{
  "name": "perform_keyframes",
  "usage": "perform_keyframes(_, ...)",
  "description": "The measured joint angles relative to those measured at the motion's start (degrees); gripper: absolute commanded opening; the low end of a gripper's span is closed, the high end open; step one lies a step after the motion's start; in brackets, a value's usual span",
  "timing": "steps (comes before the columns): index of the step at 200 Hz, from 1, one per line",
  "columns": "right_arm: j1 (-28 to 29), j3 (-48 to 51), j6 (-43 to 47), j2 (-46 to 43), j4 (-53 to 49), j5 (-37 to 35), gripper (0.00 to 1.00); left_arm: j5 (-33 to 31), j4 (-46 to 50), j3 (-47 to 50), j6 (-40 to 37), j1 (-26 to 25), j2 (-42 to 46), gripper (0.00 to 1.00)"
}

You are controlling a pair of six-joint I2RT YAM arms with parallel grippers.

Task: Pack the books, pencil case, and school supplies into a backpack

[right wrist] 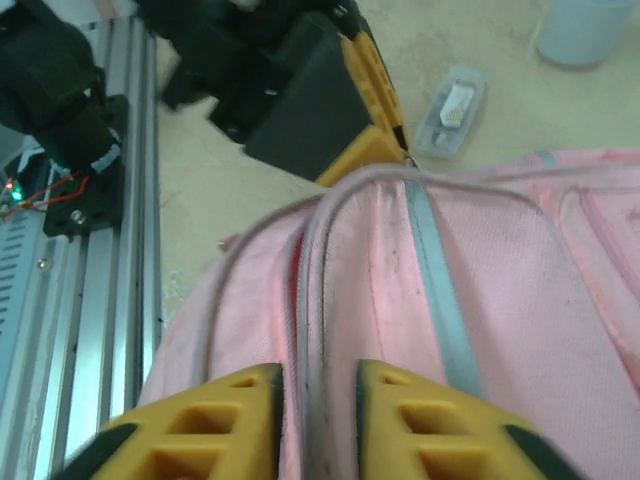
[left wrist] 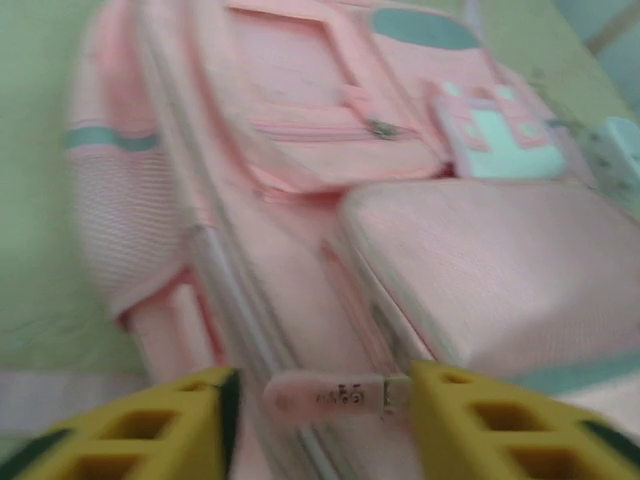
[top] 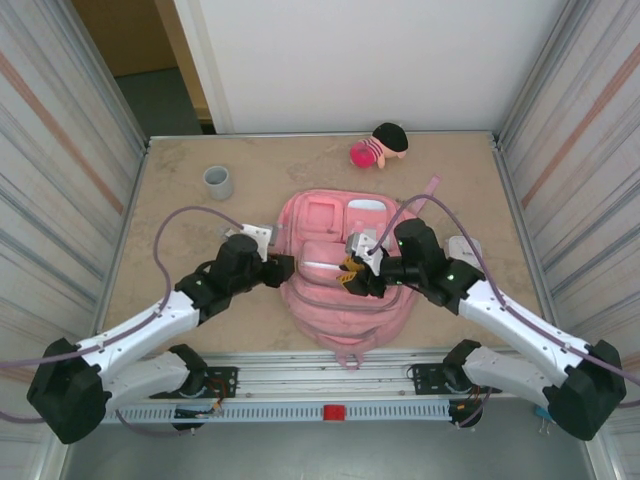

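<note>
Lying flat on the tan table [top: 460, 185]: a big pink backpack [top: 345, 312]. Left end effector [top: 287, 268] at its left edge, right end effector [top: 352, 276] over its middle. Far beyond the right end effector, a small pink-and-black doll [top: 380, 146]. Beyond the left end effector, a grey cup [top: 218, 182].

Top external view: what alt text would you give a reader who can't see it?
A pink backpack lies flat mid-table, the left arm and right arm reaching onto it from either side. A grey cup and a plush doll sit beyond it.
</note>
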State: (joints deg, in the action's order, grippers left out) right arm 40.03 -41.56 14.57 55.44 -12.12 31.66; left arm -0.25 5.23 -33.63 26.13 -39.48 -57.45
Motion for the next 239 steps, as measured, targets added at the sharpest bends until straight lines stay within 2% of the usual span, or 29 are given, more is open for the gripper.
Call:
perform_keyframes(17, 0.1, -0.1, -1.9, -1.4, -0.3, -1.0, 0.57, -2.6, 4.0, -1.9, 1.8, 0.3, 2.4, 0.70)
perform_keyframes(45, 1.6, -0.9, -5.1, -1.7, -3.1, -5.5, 0.61, -4.9, 10.5, -6.1, 3.9, 2.9, 5.4, 0.77)
perform_keyframes(67, 4.2, -1.1, -7.7, -2.8, -4.0, -8.2, 0.64, -5.4, 14.9, -7.5, 5.3, 8.3, 5.5, 0.82)
perform_keyframes(97, 7.4, -1.1, -11.7, -4.0, -2.4, -10.6, 0.68, -4.0, 19.8, -7.5, 9.0, 18.3, 2.3, 0.88)
perform_keyframes(114, 8.5, -1.1, -14.3, -3.7, -1.3, -12.2, 0.70, -4.0, 21.1, -7.5, 11.6, 21.4, -0.2, 0.90)
perform_keyframes(147, 9.3, -1.1, -21.1, -1.7, 0.9, -14.3, 0.73, -6.9, 24.2, -9.0, 17.8, 22.3, -6.7, 0.94)
perform_keyframes(189, 11.3, -1.3, -26.4, 1.8, 3.2, -16.5, 0.73, -11.0, 28.5, -17.8, 25.4, 22.9, -19.8, 0.93)
perform_keyframes(239, 13.9, -2.9, -28.9, 9.2, 5.6, -17.2, 0.73, -11.0, 28.8, -23.7, 29.6, 24.4, -32.3, 0.91)
